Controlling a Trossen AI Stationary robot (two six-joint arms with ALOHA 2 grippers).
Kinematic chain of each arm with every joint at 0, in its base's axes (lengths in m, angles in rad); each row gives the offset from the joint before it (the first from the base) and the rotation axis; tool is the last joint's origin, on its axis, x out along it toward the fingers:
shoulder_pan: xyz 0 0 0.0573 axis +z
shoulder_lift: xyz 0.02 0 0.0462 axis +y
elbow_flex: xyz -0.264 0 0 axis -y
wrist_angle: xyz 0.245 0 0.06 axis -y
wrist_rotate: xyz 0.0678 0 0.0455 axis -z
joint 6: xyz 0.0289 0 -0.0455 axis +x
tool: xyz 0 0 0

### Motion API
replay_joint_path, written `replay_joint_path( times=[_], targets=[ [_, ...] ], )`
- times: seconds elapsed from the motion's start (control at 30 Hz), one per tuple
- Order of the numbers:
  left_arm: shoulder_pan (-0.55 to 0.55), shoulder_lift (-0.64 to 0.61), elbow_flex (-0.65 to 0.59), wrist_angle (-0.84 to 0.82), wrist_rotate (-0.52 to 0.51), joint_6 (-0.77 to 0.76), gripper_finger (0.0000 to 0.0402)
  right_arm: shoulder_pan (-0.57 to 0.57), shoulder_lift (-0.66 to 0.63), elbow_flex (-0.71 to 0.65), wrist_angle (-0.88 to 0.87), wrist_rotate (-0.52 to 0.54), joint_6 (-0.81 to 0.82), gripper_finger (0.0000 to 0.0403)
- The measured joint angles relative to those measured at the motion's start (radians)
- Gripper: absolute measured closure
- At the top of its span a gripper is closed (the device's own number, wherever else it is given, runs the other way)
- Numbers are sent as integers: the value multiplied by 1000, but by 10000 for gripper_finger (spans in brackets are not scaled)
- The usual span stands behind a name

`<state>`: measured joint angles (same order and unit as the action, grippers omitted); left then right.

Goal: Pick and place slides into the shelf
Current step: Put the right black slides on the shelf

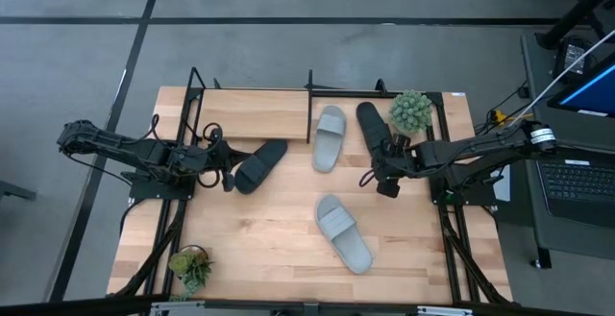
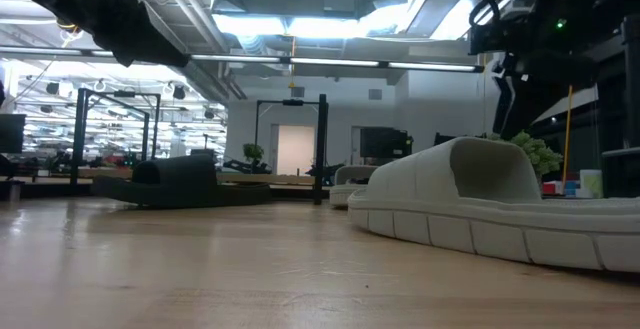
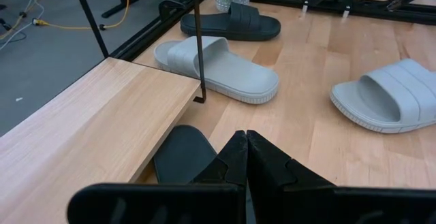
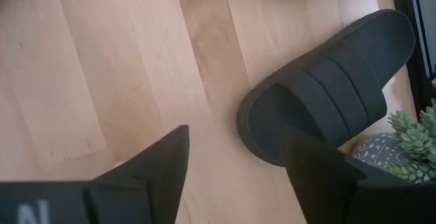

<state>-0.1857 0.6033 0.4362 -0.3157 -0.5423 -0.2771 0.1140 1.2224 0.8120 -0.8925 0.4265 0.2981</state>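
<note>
Right gripper (image 1: 382,180), fingers spread wide and holding nothing, hangs at the near end of a black slide (image 1: 373,130) lying beside a potted plant (image 1: 411,111) at the table's back-right corner. Four slides are counted: two black, two pale grey. One grey slide (image 1: 329,137) lies just right of the shelf; the other grey slide (image 1: 344,232) sits apart, nearer the table's (image 1: 259,249) front edge. Left gripper (image 1: 227,174), fingers pressed together, is at the toe of the second black slide (image 1: 260,165), just before the shelf board. Two potted plants are counted; the second plant (image 1: 189,267) stands at the front-left corner.
</note>
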Motion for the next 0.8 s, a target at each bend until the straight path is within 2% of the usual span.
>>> replay_joint_path(
  times=[0.3,0.5,0.8],
  targets=[
    [0,0,0,-6,0,0,401,-47,-1,-7,-9,0,-18,168],
    [0,0,0,-8,0,0,402,-82,-1,-79,30,-49,-59,177],
    [0,0,0,-8,0,0,401,-155,-1,-80,49,-54,-75,178]
  ],
)
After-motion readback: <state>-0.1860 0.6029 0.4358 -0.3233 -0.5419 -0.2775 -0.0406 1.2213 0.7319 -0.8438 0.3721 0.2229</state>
